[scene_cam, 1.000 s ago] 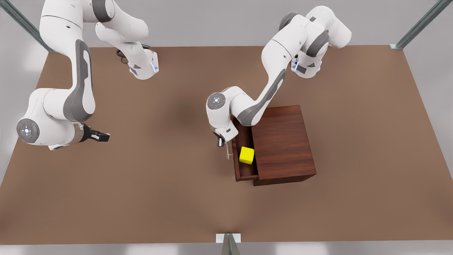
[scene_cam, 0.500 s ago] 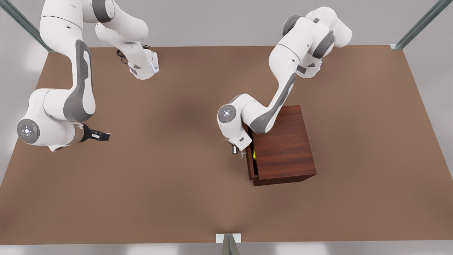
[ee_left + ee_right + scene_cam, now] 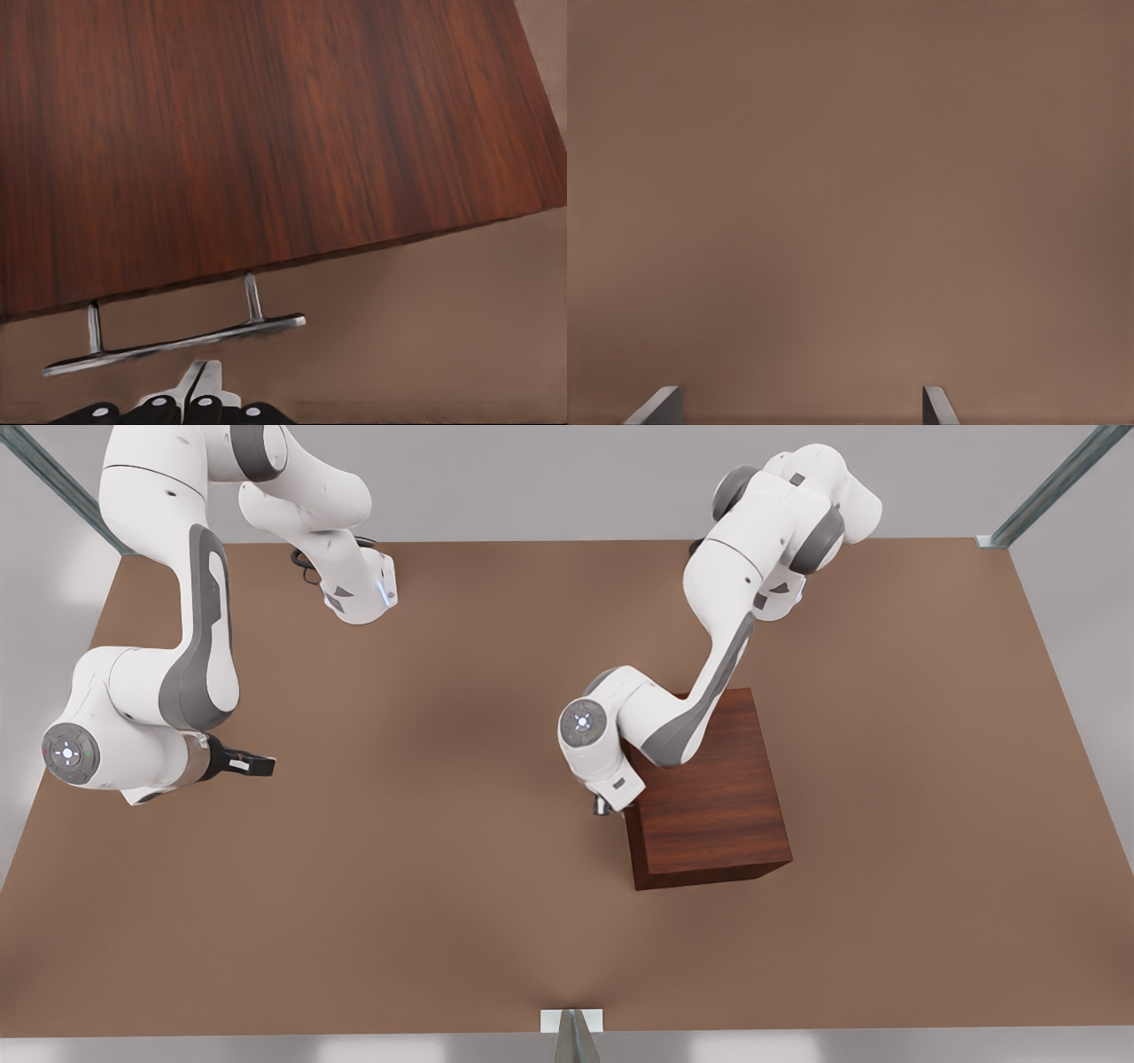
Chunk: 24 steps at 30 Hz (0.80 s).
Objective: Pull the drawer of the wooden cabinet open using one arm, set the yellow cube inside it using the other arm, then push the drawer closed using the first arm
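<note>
Since a second ago the drawer (image 3: 627, 815) has slid fully into the wooden cabinet (image 3: 709, 788), so I cannot see where the yellow cube sits. From the front view, my left tool (image 3: 602, 808) sits against the cabinet's front, while the right tool (image 3: 257, 763) waits well apart over the desk (image 3: 425, 886). My left wrist view adds the silver handle (image 3: 177, 341), with the fingers pressed together just beside it. My right wrist view shows its fingertips (image 3: 656, 405) spread over bare desk.

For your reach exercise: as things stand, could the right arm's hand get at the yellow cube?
Probably not. The drawer looks shut flush into the wooden cabinet, enclosing the cube. The right hand waits open, far off; the left hand is at the handle.
</note>
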### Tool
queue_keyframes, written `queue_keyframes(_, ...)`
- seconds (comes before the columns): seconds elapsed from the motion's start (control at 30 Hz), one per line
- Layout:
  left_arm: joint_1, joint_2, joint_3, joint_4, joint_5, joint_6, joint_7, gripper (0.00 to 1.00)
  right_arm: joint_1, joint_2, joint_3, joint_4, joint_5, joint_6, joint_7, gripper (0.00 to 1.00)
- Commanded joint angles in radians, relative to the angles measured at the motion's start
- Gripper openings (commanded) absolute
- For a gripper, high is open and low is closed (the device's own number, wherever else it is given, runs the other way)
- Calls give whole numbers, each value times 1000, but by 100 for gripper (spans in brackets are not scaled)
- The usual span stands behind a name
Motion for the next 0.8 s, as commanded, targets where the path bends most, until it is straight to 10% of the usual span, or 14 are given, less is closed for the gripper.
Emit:
queue_keyframes(0.0, 1, -6, -1, 21, -34, -9, 59, 95, 0, -1, 0, 0, 1, -1, -21, 100)
queue_keyframes(0.4, 636, -396, 28, -166, -278, -323, 2281, 100, 0, 1, 0, 0, 1, -6, -22, 100)
queue_keyframes(0.77, 704, -504, 42, -324, -245, -90, 2398, 100, 0, 2, 0, 0, -1, -6, -22, 100)
